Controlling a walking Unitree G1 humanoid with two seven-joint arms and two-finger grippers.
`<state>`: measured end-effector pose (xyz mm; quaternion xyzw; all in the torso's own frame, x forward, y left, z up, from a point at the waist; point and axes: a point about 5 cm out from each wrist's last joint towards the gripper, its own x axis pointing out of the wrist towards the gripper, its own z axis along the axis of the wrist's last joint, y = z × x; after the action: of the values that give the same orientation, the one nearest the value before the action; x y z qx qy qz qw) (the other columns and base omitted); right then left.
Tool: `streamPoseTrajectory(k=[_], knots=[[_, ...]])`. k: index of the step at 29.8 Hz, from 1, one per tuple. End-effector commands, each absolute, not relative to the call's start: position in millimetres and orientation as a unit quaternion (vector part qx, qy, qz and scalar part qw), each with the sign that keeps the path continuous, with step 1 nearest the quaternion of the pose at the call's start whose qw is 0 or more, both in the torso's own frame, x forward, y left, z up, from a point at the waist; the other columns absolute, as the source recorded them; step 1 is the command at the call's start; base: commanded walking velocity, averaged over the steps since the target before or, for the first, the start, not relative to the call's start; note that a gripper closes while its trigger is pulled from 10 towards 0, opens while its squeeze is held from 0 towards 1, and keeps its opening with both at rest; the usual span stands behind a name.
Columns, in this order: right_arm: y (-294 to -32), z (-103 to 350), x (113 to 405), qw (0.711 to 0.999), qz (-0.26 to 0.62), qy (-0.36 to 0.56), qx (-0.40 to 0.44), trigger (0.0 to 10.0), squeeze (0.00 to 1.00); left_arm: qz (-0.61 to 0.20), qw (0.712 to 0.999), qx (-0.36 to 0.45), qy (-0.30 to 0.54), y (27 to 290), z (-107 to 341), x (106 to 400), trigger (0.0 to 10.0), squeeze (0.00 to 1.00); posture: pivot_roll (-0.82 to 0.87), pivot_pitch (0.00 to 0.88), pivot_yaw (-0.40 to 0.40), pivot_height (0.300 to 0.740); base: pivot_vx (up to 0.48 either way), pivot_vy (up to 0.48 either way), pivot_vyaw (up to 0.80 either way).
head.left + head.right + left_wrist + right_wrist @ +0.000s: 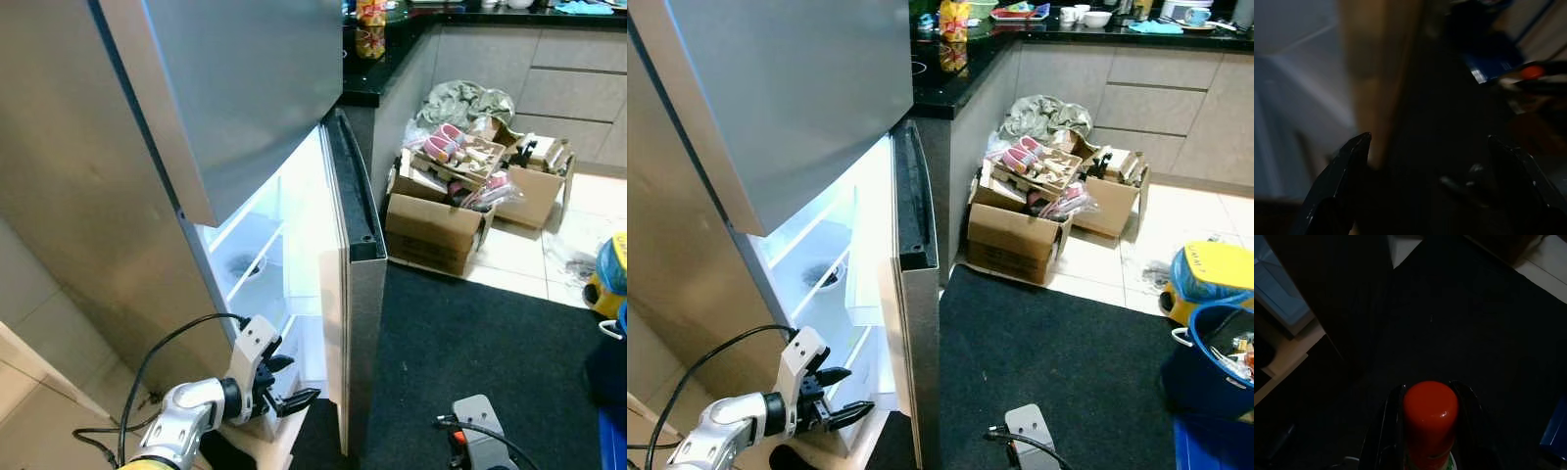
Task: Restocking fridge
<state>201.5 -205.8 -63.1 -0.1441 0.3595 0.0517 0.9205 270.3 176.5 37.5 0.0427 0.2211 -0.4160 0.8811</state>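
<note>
Kitchen corner with pale floor tiles, a black mat and a dark-topped table carrying a yellow-and-red packet; no writing legible anywhere. Steel fridge at left with lower door swung open, lit white shelves inside, one small dark bowl-like item on a shelf. Two cardboard boxes on the tiles by the cabinets, piled with shoes and clutter. One yellow container and one blue basket at right. Left gripper low at the fridge opening, just beside the door edge, fingers spread apart, nothing between them. Right gripper above the mat, fingers clamped around one red-capped bottle.
</note>
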Motion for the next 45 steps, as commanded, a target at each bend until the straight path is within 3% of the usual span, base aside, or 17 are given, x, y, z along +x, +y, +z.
streamPoseTrajectory(k=[1,4,8,15,17,23,25,26,28,31,32,34,38,39,41,43,45], knots=[[-206.0,-64.0,200.0,0.92,0.051,0.362,-0.144,10.0,0.0,-0.401,0.886,0.06,0.226,185.6,36.2,269.7,10.0,0.0,-0.08,0.041,0.02,0.74,0.0,0.0,0.0],[-205.9,-63.9,200.5,0.919,0.054,0.363,-0.145,10.0,0.0,-0.271,0.938,0.095,0.193,197.2,39.7,291.2,10.0,0.0,-0.08,0.044,0.016,0.74,0.0,0.0,0.0],[-205.9,-64.4,200.1,0.917,0.056,0.366,-0.148,10.0,0.0,-0.196,0.963,0.096,0.158,182.4,47.4,310.1,10.0,0.0,-0.07,0.048,0.01,0.74,0.0,0.0,0.0],[-206.3,-64.2,200.2,0.917,0.055,0.366,-0.147,10.0,0.0,-0.239,0.958,0.079,0.139,133.6,51.4,321.6,10.0,0.0,-0.08,0.052,0.012,0.74,0.0,0.0,0.0],[-206.6,-64.1,200.2,0.918,0.054,0.365,-0.147,10.0,0.0,-0.284,0.948,0.063,0.13,110.4,55.3,324.0,10.0,0.0,-0.08,0.053,0.014,0.74,0.0,0.0,0.0],[-208.1,-64.1,199.4,0.918,0.05,0.365,-0.145,10.0,0.0,-0.371,0.923,0.025,0.099,76.5,67.7,324.4,10.0,0.0,-0.09,0.053,0.017,0.74,0.0,0.0,0.0],[-209.0,-64.7,197.7,0.918,0.048,0.366,-0.145,10.0,0.0,-0.461,0.884,-0.01,0.079,47.0,75.9,314.7,10.0,0.0,-0.09,0.053,0.017,0.74,0.0,0.0,0.0],[-209.0,-64.7,197.7,0.918,0.048,0.366,-0.145,10.0,0.0,-0.461,0.884,-0.01,0.079,47.0,75.9,314.7,10.0,0.0,-0.09,0.053,0.017,0.74,0.0,0.0,0.0],[-208.6,-65.5,196.4,0.918,0.048,0.367,-0.144,10.0,0.0,-0.538,0.839,-0.046,0.067,20.4,82.3,300.4,10.0,0.0,-0.09,0.055,0.025,0.74,0.0,0.0,0.0],[-208.6,-65.5,196.4,0.918,0.048,0.367,-0.144,10.0,0.0,-0.538,0.839,-0.046,0.067,20.4,82.3,300.4,10.0,0.0,-0.09,0.055,0.025,0.74,0.0,0.0,0.0],[-208.1,-65.7,196.2,0.918,0.048,0.367,-0.144,10.0,0.0,-0.577,0.812,-0.068,0.064,7.9,86.1,291.2,10.0,0.0,-0.09,0.055,0.025,0.74,0.0,0.0,0.0],[-207.2,-65.6,196.8,0.918,0.048,0.366,-0.143,10.0,0.0,-0.597,0.796,-0.08,0.058,-0.8,89.7,284.5,10.0,0.0,-0.09,0.054,0.031,0.74,0.0,0.0,0.0],[-206.7,-65.4,197.3,0.919,0.048,0.366,-0.142,10.0,0.0,-0.603,0.791,-0.087,0.058,-2.8,89.9,282.2,10.0,0.0,-0.09,0.054,0.031,0.74,0.0,0.0,0.0],[-206.5,-65.3,197.7,0.919,0.048,0.366,-0.142,10.0,0.0,-0.585,0.805,-0.073,0.061,3.7,85.1,286.2,10.0,0.0,-0.09,0.054,0.031,0.74,0.0,0.0,0.0],[-206.2,-65.7,197.4,0.918,0.05,0.368,-0.142,10.0,0.0,-0.491,0.866,0.006,0.093,40.8,62.7,300.9,10.0,0.0,-0.08,0.051,0.025,0.74,0.0,0.0,0.0],[-206.2,-65.7,197.4,0.918,0.05,0.368,-0.142,10.0,0.0,-0.491,0.866,0.006,0.093,40.8,62.7,300.9,10.0,0.0,-0.08,0.051,0.025,0.74,0.0,0.0,0.0],[-205.9,-66.0,197.2,0.917,0.051,0.369,-0.142,10.0,0.0,-0.373,0.913,0.094,0.137,88.6,41.6,309.3,10.0,0.0,-0.08,0.051,0.025,0.74,0.0,0.0,0.0]])
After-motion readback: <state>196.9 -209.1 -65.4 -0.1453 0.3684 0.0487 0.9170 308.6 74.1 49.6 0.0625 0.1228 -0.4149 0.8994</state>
